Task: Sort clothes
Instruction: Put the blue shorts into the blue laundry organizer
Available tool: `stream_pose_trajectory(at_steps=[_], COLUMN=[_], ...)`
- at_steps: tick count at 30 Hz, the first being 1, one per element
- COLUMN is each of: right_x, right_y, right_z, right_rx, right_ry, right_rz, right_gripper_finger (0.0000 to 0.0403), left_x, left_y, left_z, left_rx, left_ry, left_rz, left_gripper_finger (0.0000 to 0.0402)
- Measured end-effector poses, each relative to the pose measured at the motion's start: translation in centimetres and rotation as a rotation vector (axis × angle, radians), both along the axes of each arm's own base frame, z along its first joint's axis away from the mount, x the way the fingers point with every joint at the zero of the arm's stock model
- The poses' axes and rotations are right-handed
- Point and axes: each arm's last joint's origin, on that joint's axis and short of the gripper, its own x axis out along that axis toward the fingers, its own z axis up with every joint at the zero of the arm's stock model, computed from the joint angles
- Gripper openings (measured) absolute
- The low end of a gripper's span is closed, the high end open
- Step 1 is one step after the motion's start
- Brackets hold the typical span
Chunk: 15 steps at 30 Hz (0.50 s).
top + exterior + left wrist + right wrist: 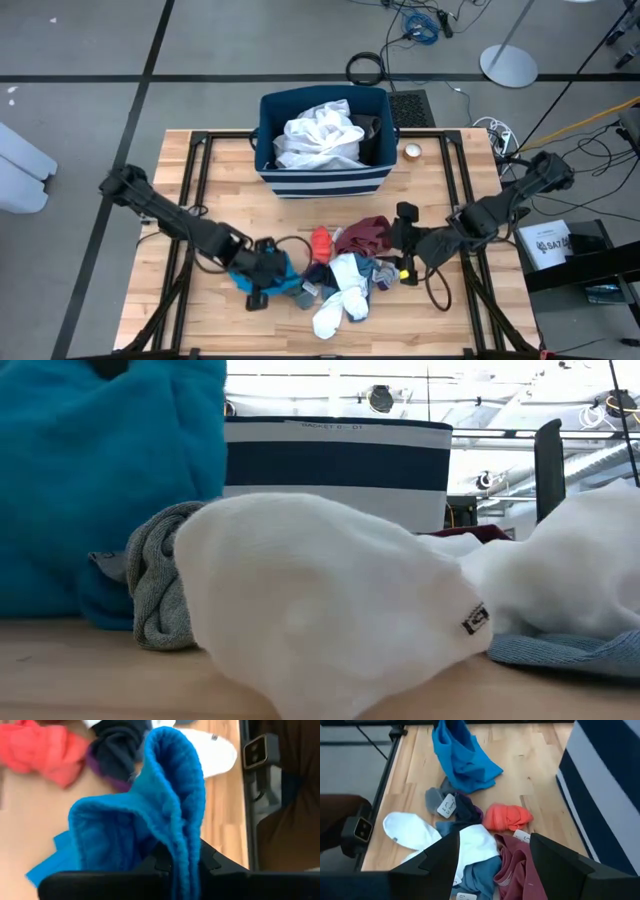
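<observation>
My left claw grips the blue garment by one thin fold, which could slip free as I lift.

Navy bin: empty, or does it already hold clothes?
Partly filled. The high view shows a crumpled white garment and a dark piece inside the navy bin; its rim stays visible above them.

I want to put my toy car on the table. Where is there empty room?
Bare wood lies left of the navy striped fabric bin, and between it and the pile of mixed clothes. It is crowded at that pile, where the left gripper pinches the bright blue garment.
</observation>
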Motion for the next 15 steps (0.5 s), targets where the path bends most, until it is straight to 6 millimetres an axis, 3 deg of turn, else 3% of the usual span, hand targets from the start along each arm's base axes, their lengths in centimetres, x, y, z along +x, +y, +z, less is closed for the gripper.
stream_pose_trajectory(at_steps=[8,15], right_x=[0.2,0.0], right_y=[0.1,0.5], right_z=[-0.3,-0.3], right_rx=[-0.013,-0.026], right_ry=[0.011,0.013], right_rz=[0.005,0.033], right_gripper_finger=[0.0228,0.0228], left_x=[0.8,-1.7], left_y=[-1.5,-0.7], left_z=[-2.3,-6.3], left_rx=[-0.16,-0.411], left_ry=[-0.044,-0.002], left_rz=[0.14,0.336], left_gripper_finger=[0.0028,0.0028])
